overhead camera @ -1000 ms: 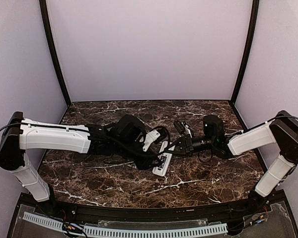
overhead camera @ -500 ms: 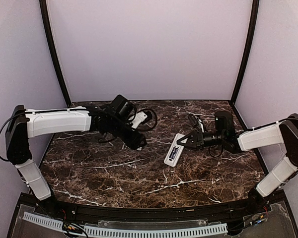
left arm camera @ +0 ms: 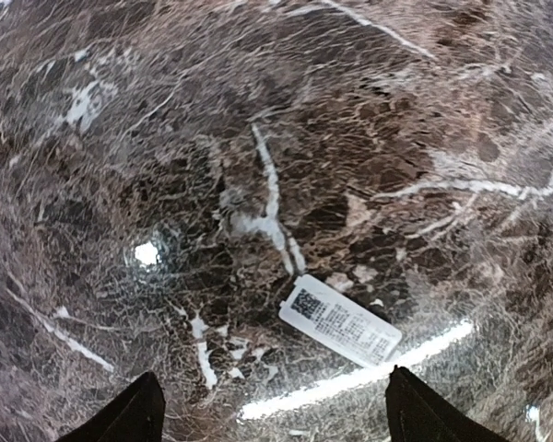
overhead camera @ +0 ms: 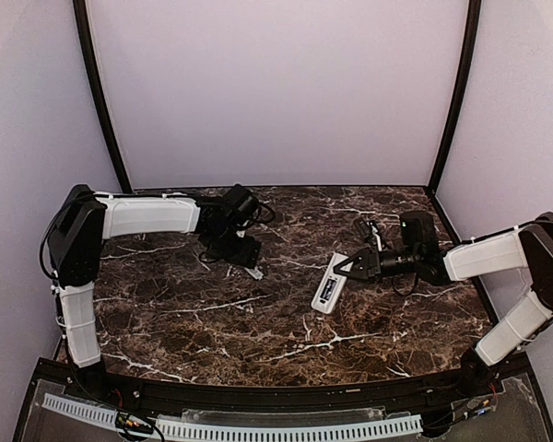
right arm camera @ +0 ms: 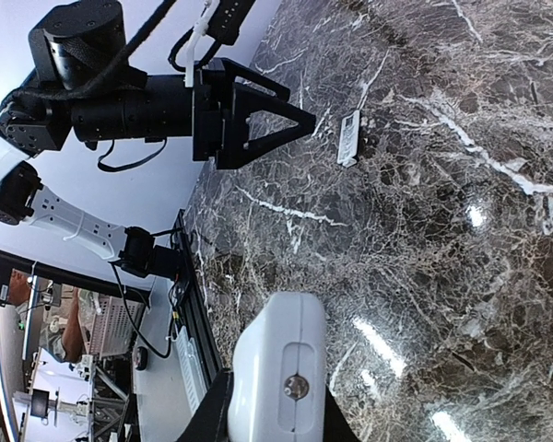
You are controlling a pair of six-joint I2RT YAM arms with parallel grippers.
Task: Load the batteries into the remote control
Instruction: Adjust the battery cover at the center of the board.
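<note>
Progress: batteries are visible in the remote's open bay, so they look loaded. A small white labelled plate [left arm camera: 339, 320], probably the bay cover, lies loose on the counter [overhead camera: 212, 322] just at 9 o'clock of centre. This suggests that closing the bay remains to be done.

The remote control [overhead camera: 329, 284] is at 3 o'clock of centre in the overhead view.

The right fingers [right arm camera: 212, 419] are clamped on one end of the remote control. The left fingers [left arm camera: 134, 414] are spread wide and hold nothing, poised over the plate.
</note>
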